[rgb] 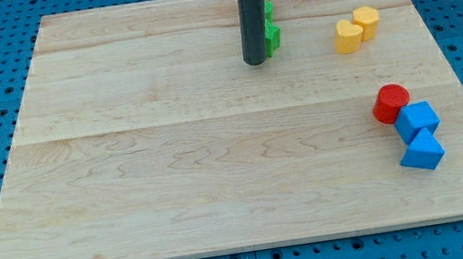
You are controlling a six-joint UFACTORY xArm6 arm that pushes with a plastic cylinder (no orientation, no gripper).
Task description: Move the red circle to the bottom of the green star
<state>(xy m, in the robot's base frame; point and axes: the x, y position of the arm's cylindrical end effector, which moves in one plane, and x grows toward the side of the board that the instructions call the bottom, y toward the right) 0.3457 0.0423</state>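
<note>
Resting tip [256,61] beside green star [272,37] | end effector: bare rod, nothing clamped | red circle [390,103] far right and below, touching blue blocks [417,120] | risk: blue blocks dragged along

We see the wooden board [216,150] under bright, even, diffuse light, with no glare on its pale grain. Shadows are soft and short: our rod casts only a faint dark patch around my tip [257,62], and the red circle [390,103] and the blue blocks [419,134] beside it show thin shading at their bases. Focus is sharp across the whole view. The board's edges look straight, converging toward the view's top through perspective.
</note>
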